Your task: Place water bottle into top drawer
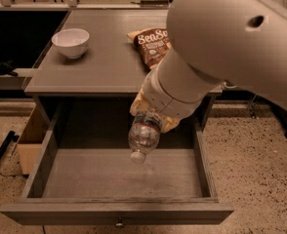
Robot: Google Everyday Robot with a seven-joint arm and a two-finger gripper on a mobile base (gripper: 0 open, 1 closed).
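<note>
The big white arm (221,38) sloped down from the far right toward the middle. Its thick round wrist (175,89) pointed low and left. At its end was the gripper (151,116), its yellowish fingers (136,105) clamped on the water bottle (143,136), cap down.
</note>
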